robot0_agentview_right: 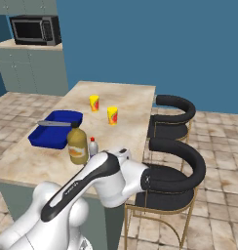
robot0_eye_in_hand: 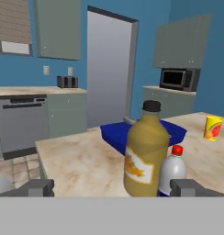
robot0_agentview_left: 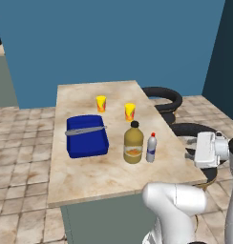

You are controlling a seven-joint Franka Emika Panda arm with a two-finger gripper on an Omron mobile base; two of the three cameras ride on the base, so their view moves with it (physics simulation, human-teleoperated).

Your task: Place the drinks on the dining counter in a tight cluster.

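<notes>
While the arm sits off the surface's (robot0_agentview_left: 90, 176) near right edge, I see the blue bin (robot0_agentview_left: 87, 136) left of centre with a grey tool across it. Amber bottle (robot0_agentview_left: 133, 143) stands upright toward the near right part, silver-white bottle (robot0_agentview_left: 151, 148) just beside it on its right. Two yellow cups (robot0_agentview_left: 130, 112) stand further back. From the hand camera, both bottles sit right of the midline between the fingers (robot0_eye_in_hand: 111, 187), which are spread wide, gripping nothing, short of the bottles.
</notes>
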